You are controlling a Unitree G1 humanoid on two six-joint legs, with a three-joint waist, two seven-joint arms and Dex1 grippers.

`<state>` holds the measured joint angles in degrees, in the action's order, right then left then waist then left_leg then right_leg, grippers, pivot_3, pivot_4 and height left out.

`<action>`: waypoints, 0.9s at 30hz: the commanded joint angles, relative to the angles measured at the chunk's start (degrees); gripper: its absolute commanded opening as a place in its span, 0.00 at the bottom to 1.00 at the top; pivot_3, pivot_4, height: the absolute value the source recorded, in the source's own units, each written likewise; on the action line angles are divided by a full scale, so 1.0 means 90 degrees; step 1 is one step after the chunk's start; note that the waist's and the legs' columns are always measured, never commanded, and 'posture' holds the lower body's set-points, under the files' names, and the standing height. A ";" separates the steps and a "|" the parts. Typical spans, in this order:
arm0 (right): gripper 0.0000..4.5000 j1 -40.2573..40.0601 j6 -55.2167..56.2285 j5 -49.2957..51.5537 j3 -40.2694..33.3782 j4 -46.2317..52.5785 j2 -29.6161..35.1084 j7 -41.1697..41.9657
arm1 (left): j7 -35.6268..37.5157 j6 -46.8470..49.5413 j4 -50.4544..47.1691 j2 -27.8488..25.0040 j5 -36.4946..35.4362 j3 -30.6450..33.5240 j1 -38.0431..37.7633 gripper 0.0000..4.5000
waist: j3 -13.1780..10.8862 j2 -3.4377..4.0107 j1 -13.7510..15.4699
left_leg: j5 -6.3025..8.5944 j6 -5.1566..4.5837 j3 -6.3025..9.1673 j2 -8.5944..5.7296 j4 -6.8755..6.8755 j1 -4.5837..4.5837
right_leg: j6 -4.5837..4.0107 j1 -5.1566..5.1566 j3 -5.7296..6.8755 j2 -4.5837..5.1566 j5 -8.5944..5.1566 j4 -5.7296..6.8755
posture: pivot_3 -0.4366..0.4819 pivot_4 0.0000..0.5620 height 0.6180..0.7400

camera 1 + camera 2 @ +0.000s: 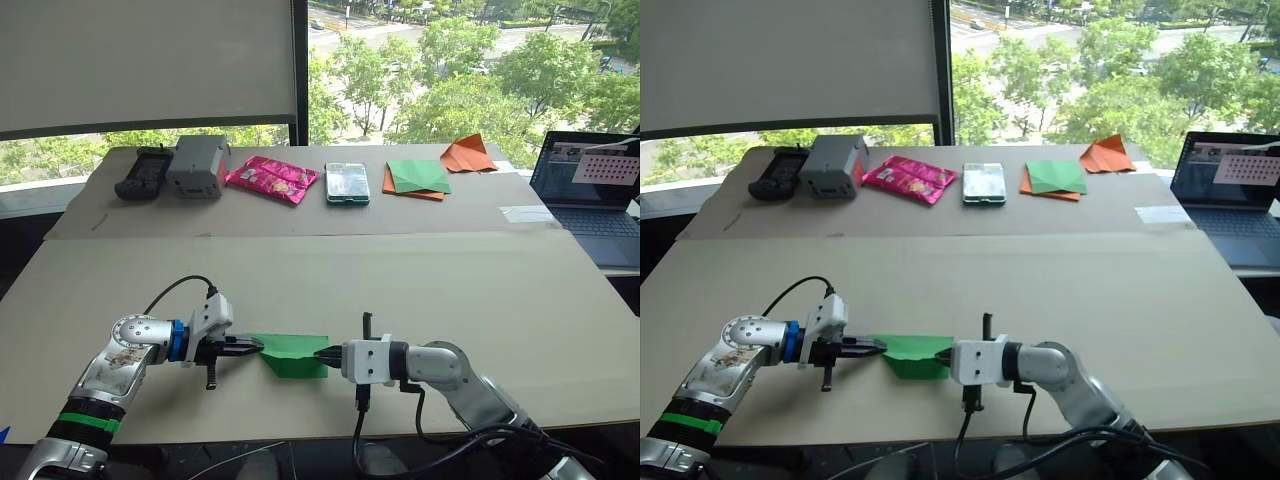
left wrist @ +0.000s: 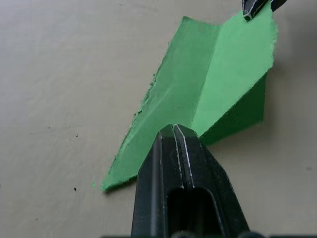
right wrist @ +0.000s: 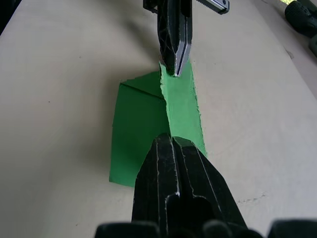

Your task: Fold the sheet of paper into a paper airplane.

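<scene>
The sheet of paper [image 1: 292,356] is bright green and folded into a creased wedge. It lies near the front edge of the tan table [image 1: 330,280], between my two grippers. My left gripper [image 1: 258,345] is shut on the wedge's left end, its fingertips [image 2: 173,131] pinching the torn-looking edge of the paper [image 2: 218,74]. My right gripper [image 1: 322,353] is shut on the right end. In the right wrist view its fingertips [image 3: 171,140] clamp the raised middle strip of the paper [image 3: 133,134], with the left gripper [image 3: 176,52] facing them from the far end.
Along the back of the table are a black controller [image 1: 142,173], a grey box [image 1: 197,166], a pink snack bag [image 1: 272,179], a small teal pack [image 1: 347,183], a green-and-orange paper stack [image 1: 417,178] and an orange pointed paper shape [image 1: 468,155]. A laptop [image 1: 590,190] stands at the right.
</scene>
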<state>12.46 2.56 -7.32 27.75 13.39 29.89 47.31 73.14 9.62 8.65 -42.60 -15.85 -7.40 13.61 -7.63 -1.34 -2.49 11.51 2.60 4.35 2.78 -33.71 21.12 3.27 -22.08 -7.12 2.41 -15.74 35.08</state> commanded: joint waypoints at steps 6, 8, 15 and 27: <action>0.00 0.0124 -0.0545 0.0187 -0.0015 0.0316 -0.0083 0.0304 | -0.0029 -0.0501 0.0086 0.0011 0.0356 -0.0124 0.0068 0.00 | 0.0002 0.0003 0.0015 | 0.0000 0.0000 0.0000 0.0000 -0.0004 0.0000 | 0.0000 0.0003 0.0000 0.0000 0.0000 0.0001 | 0.48 0.27 1.00; 0.00 0.0196 -0.0807 0.0275 -0.0019 0.0281 -0.0155 0.0406 | -0.0025 -0.0521 0.0107 0.0032 0.0365 -0.0113 0.0059 0.00 | 0.0004 0.0006 0.0013 | 0.0000 0.0000 0.0000 0.0000 -0.0004 -0.0001 | 0.0001 0.0005 0.0000 0.0000 0.0000 0.0002 | 0.48 0.27 1.00; 0.00 0.0910 -0.2062 0.0968 -0.0307 0.0018 -0.0795 0.0557 | -0.0047 -0.0741 0.0135 0.0019 0.0545 -0.0151 -0.0005 0.00 | 0.0011 0.0013 -0.0015 | 0.0000 -0.0001 0.0001 0.0000 -0.0004 -0.0007 | 0.0001 0.0005 0.0000 -0.0002 0.0001 0.0015 | 0.48 0.27 1.00; 0.00 0.1141 -0.2793 0.0891 -0.0283 -0.0424 -0.1019 0.0329 | -0.0095 -0.0633 -0.0185 0.0004 0.0463 -0.0095 -0.0145 0.00 | 0.0014 0.0020 -0.0011 | -0.0001 -0.0002 0.0002 0.0000 -0.0005 -0.0004 | 0.0003 0.0003 0.0000 -0.0002 0.0002 0.0017 | 0.48 0.27 1.00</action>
<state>22.55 -22.55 0.66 24.63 8.47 21.30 50.63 72.44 3.24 8.08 -42.32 -11.99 -7.96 12.89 -7.51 -1.16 -2.59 11.50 2.58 4.36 2.78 -33.75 21.08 3.30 -22.05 -7.12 2.39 -15.72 35.25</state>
